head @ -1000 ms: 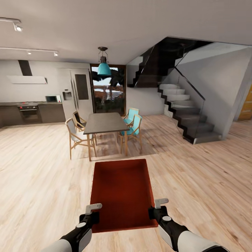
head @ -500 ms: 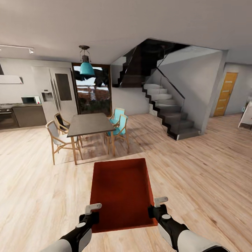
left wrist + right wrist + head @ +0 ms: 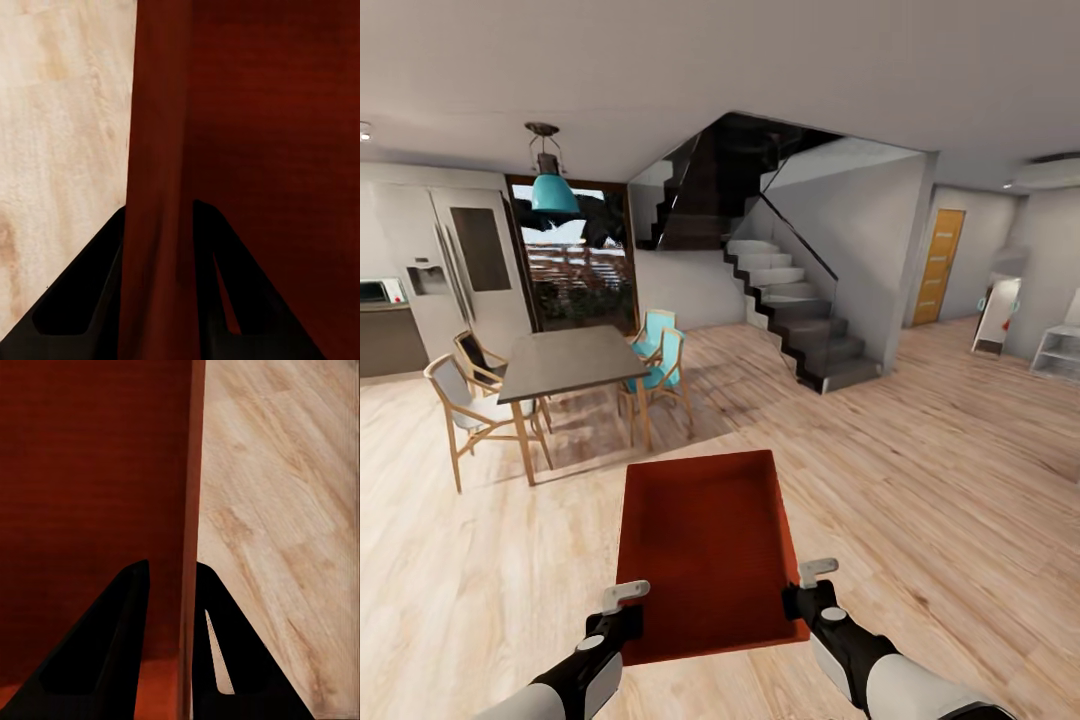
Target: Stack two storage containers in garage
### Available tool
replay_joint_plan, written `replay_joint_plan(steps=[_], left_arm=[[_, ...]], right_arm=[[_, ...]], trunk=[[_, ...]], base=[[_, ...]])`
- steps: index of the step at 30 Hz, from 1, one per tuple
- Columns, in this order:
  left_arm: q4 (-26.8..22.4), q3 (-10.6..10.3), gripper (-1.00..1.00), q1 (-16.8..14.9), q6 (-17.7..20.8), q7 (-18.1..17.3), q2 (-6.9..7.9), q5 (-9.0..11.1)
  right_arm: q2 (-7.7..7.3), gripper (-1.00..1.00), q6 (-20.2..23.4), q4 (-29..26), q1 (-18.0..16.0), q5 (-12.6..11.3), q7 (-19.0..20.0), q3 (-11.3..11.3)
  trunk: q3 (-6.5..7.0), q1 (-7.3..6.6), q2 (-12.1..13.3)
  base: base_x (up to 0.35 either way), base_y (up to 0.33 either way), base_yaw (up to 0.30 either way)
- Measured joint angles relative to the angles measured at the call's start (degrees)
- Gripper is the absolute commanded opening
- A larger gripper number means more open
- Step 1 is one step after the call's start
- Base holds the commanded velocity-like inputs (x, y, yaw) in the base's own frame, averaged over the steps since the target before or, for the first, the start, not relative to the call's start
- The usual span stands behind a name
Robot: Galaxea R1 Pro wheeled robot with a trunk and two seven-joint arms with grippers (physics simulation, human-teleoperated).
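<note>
One red-orange open-top storage container [image 3: 705,545] hangs in front of me above the light wood-plank floor [image 3: 940,500], held level between both arms. My left gripper [image 3: 622,610] is shut on its left wall near the near corner, and my right gripper [image 3: 800,595] is shut on its right wall. In the left wrist view the fingers of the left gripper [image 3: 159,217] straddle the red wall [image 3: 157,135]. The right wrist view has the right gripper [image 3: 169,566] pinching the thin red wall [image 3: 191,472], with the bin's inside beside it. The garage is out of view.
A dark dining table [image 3: 565,360] with wooden and teal chairs stands ahead on the left. A dark staircase [image 3: 800,320] with a glass rail rises at centre. Far right are an orange door [image 3: 938,265] and a white shelf [image 3: 1060,350]; open plank floor leads there.
The whole view has swung to the right, so table and stairs slid left and the orange door and right-hand room came into view. The container and both grippers hold the same pose.
</note>
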Motion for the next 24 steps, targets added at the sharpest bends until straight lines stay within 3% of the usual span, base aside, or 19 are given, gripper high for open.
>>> replay_joint_plan(steps=[6, 14, 24], left_arm=[[0.0, 0.0, -1.00, 0.0, 0.0, 0.0, 0.00, 0.0], [-0.1, 0.1, -1.00, 0.0, 0.1, 0.0, 0.01, 0.0], [-0.1, 0.0, -1.00, 0.0, 0.1, 0.1, 0.00, -0.1]], right_arm=[[0.00, -1.00, 0.0, 0.0, 0.0, 0.0, 0.0, 0.0], [0.00, -1.00, 0.2, -0.2, 0.0, 0.1, 0.0, -0.1], [-0.01, -1.00, -0.1, 0.1, 0.0, -0.1, 0.0, 0.0]], trunk=[[0.00, 0.00, 0.0], [0.00, 0.00, 0.0], [0.00, -0.03, 0.0]], base=[[0.000, 0.000, -0.269], [0.013, 0.000, -0.028], [0.259, 0.000, -0.001]])
